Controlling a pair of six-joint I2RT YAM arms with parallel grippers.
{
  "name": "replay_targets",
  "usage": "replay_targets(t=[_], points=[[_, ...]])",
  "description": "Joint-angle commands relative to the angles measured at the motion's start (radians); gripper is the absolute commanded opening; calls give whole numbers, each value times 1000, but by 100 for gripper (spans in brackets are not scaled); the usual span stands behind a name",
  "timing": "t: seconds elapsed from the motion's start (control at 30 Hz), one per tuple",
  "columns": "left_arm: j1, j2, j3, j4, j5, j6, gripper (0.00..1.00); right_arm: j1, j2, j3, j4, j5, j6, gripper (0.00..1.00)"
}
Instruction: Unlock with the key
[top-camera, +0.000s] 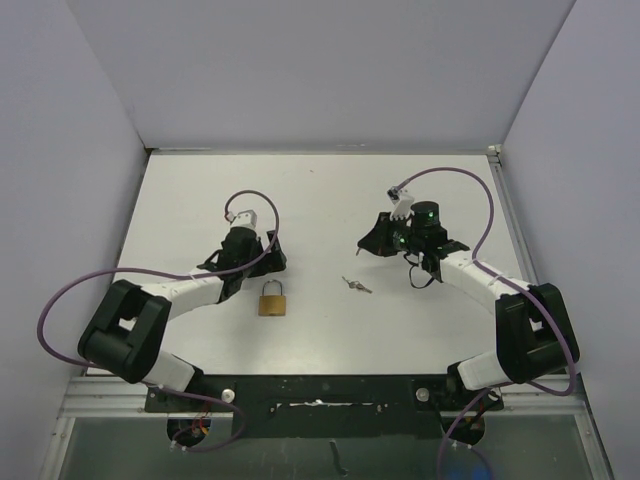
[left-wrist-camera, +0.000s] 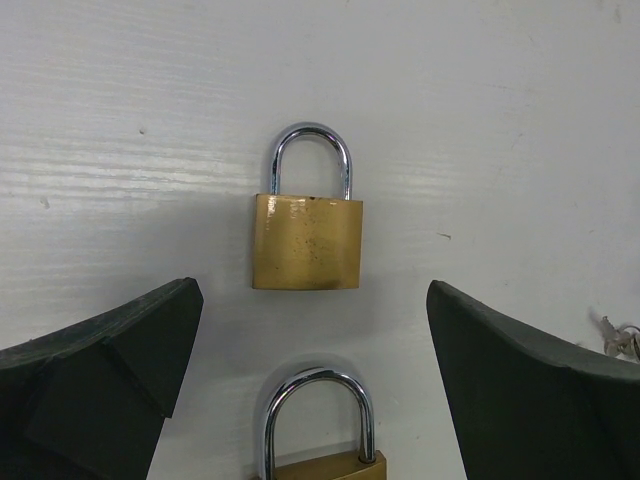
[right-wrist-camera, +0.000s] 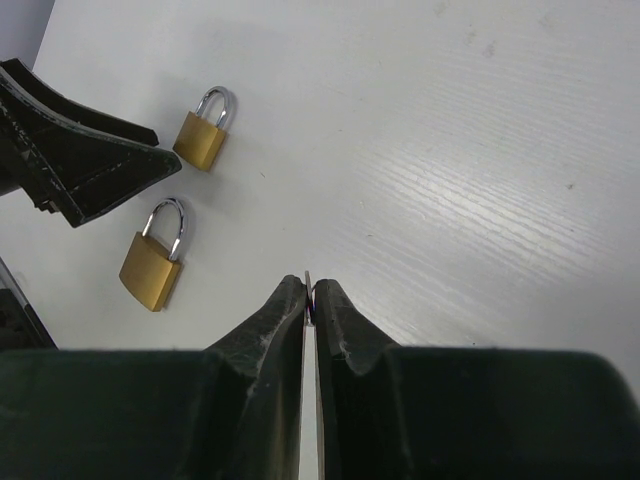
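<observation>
Two brass padlocks lie flat on the white table. In the left wrist view one padlock is ahead of the fingers. The other padlock lies between the wide-apart jaws of my open left gripper, which touches neither. From above only one padlock shows, just below the left gripper. My right gripper is shut on a thin metal blade seen edge-on, apparently a key. It hovers right of centre. Both padlocks appear in its view.
A small bunch of keys lies loose on the table between the two arms, and also shows at the right edge of the left wrist view. Grey walls enclose the table on three sides. Purple cables loop over both arms.
</observation>
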Motion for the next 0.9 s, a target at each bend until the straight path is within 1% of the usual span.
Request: replay_targets(t=[0.0,0.63,0.87], points=[[0,17,-6,44,12,-15,97,-4,-32,17,33,13,4,0],[-9,84,11,83,57,-24,97,-5,-20,26,32,18,3,0],[-41,101,35,75,68,-35,96,-5,-10,33,32,21,1,0]])
